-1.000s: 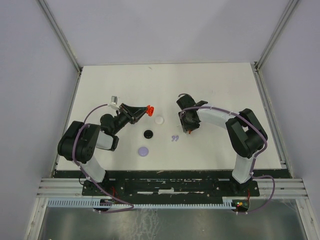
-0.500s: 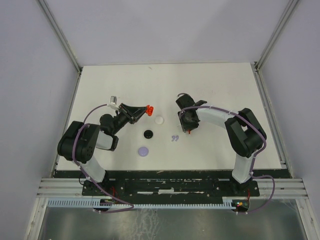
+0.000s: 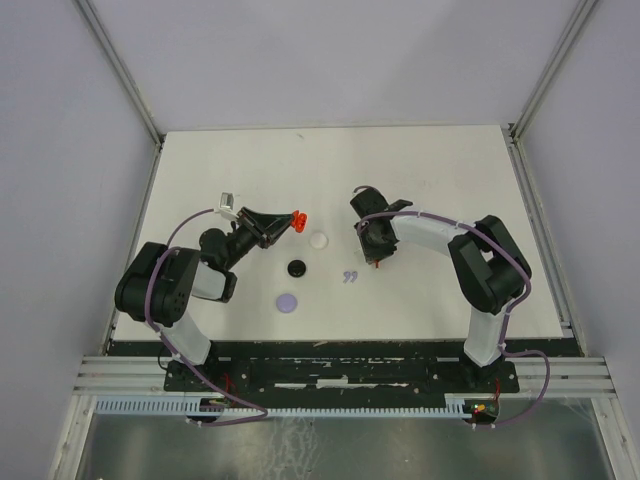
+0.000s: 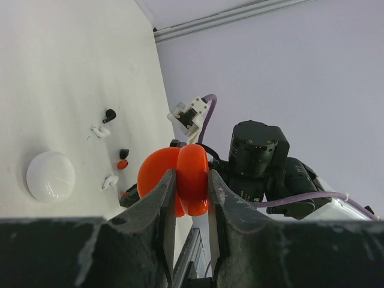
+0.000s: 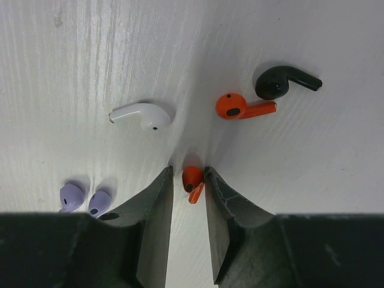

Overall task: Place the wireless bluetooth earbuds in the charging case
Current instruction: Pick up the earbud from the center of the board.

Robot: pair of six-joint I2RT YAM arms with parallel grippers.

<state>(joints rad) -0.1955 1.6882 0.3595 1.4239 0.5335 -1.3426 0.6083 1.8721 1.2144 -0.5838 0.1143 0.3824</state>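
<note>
Right wrist view: my right jaws are down at the worktop [image 5: 312, 180], a little apart, straddling one red earbud [image 5: 192, 180]. One pad looks in contact with it and the other shows a gap, so not clamped yet. The second red earbud [image 5: 243, 108] and the black earbud [image 5: 282, 81] lie just beside each other, near my target. The white earbud [image 5: 144, 115] is on the other side, and the lavender pair [image 5: 84, 199] sits close to the outside of one finger.

Left wrist view: my left jaws are clamped on the red charging case [image 4: 159, 171], held up off the worktop. It looks hinged open. I can't see the wells from this angle.

Top view: the case is left of centre and the target earbud right of centre, well apart, with the white disc [image 3: 319, 241] on the worktop between them.

Plan for this step, as I judge it:
- Centre on the bulb, not the stem, then close gently. The part is tiny and slick, and an off-centre squeeze could pop it out.
- Lift straight up so the neighbours don't get nudged.
- Tilt the case so the wells face up before bringing the earbud across.
- Line the stem up with its well, and release only once it's seated.
</note>
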